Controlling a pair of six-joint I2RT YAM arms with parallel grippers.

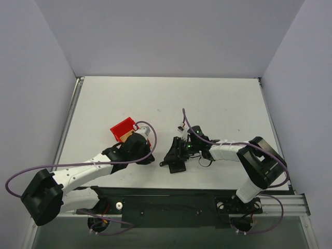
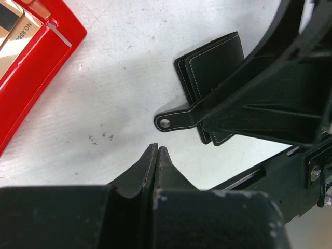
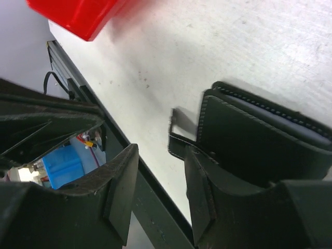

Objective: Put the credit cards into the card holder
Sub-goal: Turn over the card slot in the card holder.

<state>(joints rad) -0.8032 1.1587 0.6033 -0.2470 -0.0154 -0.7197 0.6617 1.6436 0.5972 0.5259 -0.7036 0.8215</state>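
Card holder [image 2: 215, 62] stud [image 2: 165, 123] shows only at left wrist.

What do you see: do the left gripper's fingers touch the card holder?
Apart. The left wrist view shows a strip of bare table between the shut left gripper and the card holder, strap tab included.

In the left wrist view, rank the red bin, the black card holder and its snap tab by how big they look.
Largest: red bin, even though the frame edge crops it.
Next: card holder, partly covered.
Smallest: snap tab.
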